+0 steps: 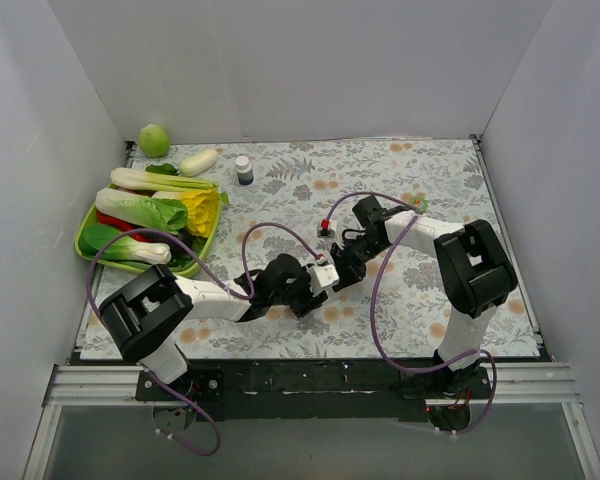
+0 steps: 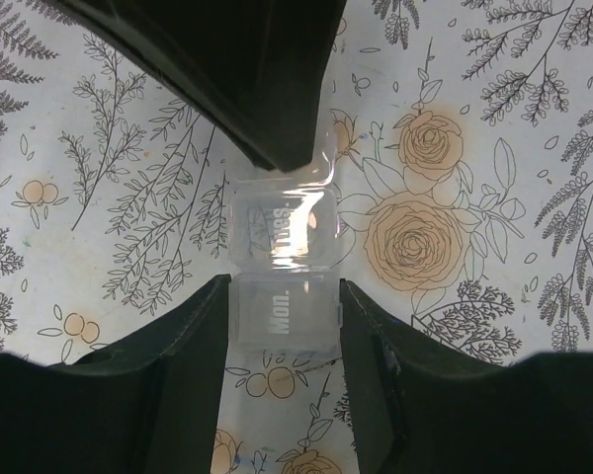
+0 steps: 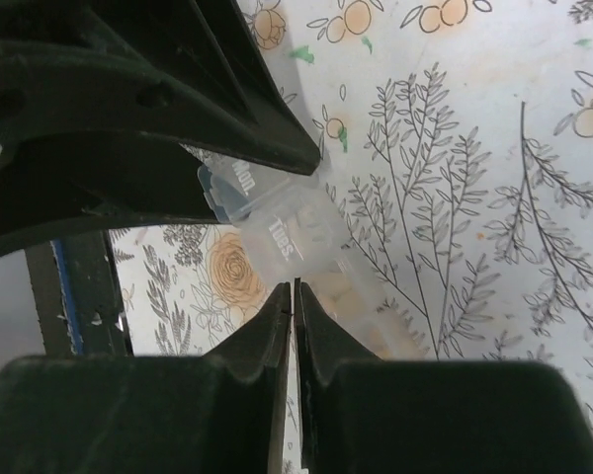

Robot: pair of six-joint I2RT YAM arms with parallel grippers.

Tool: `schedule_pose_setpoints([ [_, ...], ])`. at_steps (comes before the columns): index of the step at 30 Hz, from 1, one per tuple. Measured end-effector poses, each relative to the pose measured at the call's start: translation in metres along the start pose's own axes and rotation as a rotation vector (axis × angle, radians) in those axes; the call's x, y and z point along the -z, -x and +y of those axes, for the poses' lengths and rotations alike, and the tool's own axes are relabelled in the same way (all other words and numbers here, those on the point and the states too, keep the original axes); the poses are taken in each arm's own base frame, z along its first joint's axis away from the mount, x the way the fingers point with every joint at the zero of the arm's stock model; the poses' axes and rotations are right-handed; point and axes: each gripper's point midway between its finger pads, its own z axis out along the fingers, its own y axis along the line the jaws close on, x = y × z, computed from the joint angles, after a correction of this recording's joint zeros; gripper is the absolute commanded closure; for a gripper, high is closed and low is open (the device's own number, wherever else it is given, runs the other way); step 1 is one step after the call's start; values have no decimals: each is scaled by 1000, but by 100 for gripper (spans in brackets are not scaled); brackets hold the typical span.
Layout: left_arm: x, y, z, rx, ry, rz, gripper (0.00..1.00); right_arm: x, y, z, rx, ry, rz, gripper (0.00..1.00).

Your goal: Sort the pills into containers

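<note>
The short clear plastic strip of small square lidded compartments [image 2: 282, 237] is held over the floral-printed table cover [image 2: 494, 118]. Its "Mon." end compartment is clamped between the jaws of the left gripper [image 2: 283, 296], and both fingers are pressed against the compartment's side walls. The "Tues." compartment lies just ahead of those jaws. The jaws of the right gripper [image 3: 293, 288] are brought together with only a hairline slit between them. Nothing is seen held there, and the tips are placed just beside the long edge of the "Tues." compartment. Pale tan shapes are visible through the strip beside the right jaws. Whether these are pills or the printed cover cannot be told, nor whether any lid is open. The task is judged incomplete: the strip is secured, but no pill is seen carried. The dark blue white-capped bottle [image 1: 244, 170] stands well apart from both jaws.
</note>
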Motion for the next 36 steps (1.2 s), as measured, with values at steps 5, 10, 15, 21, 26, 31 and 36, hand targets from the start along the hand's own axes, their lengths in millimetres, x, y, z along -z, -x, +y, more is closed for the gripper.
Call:
schedule_pose_setpoints([
  [5, -1, -2, -1, 17, -4, 8, 100, -8, -3, 4, -59, 17, 19, 90],
  [10, -2, -1, -2, 30, -9, 7, 100, -5, 0, 5, -58, 9, 34, 89],
  [15, -2, -1, -3, 37, -13, 8, 100, 5, 16, 7, 5, -1, 22, 90],
  [21, -2, -1, -3, 40, -14, 10, 100, 26, 49, 14, 105, -44, -39, 90],
  [26, -3, -1, -4, 43, -18, 9, 100, 24, 40, 13, 83, -55, -17, 91],
  [31, -5, 1, -4, 50, -22, 8, 100, 1, -6, 7, -18, -53, 99, 98],
  [36, -7, 0, 1, 68, -5, 11, 100, -14, -38, 11, -168, -30, 206, 98],
])
